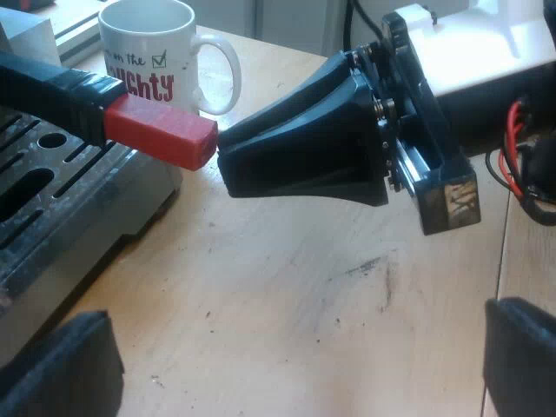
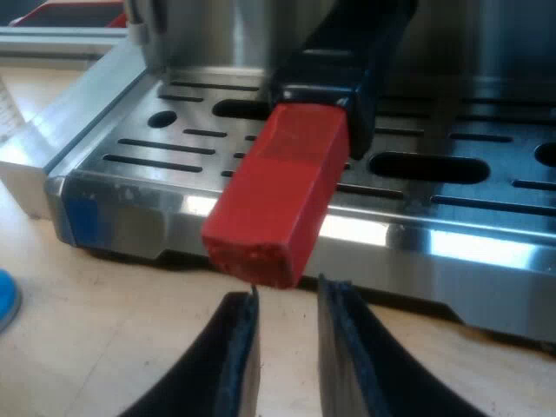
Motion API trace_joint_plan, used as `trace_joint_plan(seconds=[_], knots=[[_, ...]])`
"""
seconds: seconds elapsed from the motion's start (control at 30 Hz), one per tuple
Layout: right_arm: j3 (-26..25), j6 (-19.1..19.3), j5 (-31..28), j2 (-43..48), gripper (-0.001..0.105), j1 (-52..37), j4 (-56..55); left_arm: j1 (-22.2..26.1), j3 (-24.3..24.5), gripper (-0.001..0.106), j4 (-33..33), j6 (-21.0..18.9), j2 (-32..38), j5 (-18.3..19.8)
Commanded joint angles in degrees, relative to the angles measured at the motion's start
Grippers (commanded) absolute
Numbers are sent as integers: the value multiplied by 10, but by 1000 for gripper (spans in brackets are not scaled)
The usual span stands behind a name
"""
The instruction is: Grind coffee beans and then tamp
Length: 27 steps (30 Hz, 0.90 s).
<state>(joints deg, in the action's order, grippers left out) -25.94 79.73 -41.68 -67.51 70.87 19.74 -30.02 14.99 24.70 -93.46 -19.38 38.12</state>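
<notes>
The right fingers (image 2: pixel 233 356) stand a narrow gap apart with nothing between them. Their tips sit just short of the red end (image 2: pixel 276 201) of the dark handle (image 2: pixel 347 69), which lines up with the gap but is not inside it. The handle juts out over the slotted drip tray (image 2: pixel 452 228) of the espresso machine, and its red end reaches past the tray's rim above the desk (image 2: pixel 113 347). I cannot tell whether the tips touch the red end. The left fingers (image 1: pixel 56 365) are spread wide, hold nothing, and hover over bare desk, well apart from the handle. A white mug (image 1: pixel 148 52) with printed words stands on the desk beside the machine, beyond the red end. A blue object (image 2: pixel 5 300) lies partly seen on the desk near the tray's corner.
</notes>
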Motion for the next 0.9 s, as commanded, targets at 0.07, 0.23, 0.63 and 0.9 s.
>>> trace_joint_plan(seconds=[0.07, 0.23, 0.63, 0.9], knots=[[-8, -2, -23, -6, 20, 0, 24, -3, 2, 86, -8, -1, 1, -1], [-8, -2, -35, -6, 20, 0, 28, -3, 2, 86, -8, -1, 1, -1], [-8, 17, -91, -7, 20, 0, 49, -3, 2, 86, -8, -1, 1, -1], [-8, 30, -110, -7, 20, -19, 57, -3, 2, 86, -8, -1, 1, -1]])
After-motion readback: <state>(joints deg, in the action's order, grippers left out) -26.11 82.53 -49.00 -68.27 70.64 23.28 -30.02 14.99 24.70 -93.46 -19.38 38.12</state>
